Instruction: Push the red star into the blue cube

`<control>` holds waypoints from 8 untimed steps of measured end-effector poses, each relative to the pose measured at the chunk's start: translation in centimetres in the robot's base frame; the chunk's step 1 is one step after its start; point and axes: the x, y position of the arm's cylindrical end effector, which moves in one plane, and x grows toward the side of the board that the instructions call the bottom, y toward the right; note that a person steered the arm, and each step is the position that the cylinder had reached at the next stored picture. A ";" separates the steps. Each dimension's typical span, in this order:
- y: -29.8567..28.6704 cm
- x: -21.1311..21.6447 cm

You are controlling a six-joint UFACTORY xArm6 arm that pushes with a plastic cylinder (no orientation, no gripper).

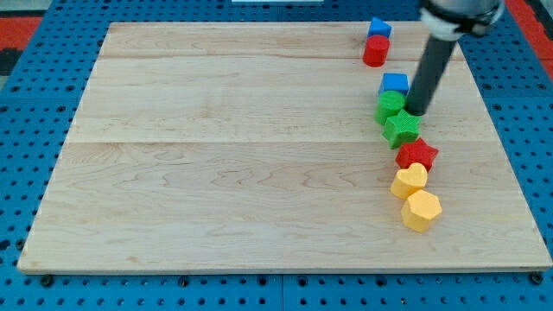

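The red star lies at the view's right, below a green star and above a yellow heart. The blue cube sits higher up, touching a green block just below it. The two green blocks lie between the red star and the blue cube. My tip stands just right of the green block and the blue cube, right above the green star, and above the red star.
A yellow hexagon lies below the yellow heart. A red cylinder and a small blue block sit near the view's top right. The wooden board rests on a blue pegboard.
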 end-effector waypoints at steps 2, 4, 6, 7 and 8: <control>-2.4 -1.5; -0.1 -5.5; 9.7 2.5; 9.9 8.2; 6.2 9.9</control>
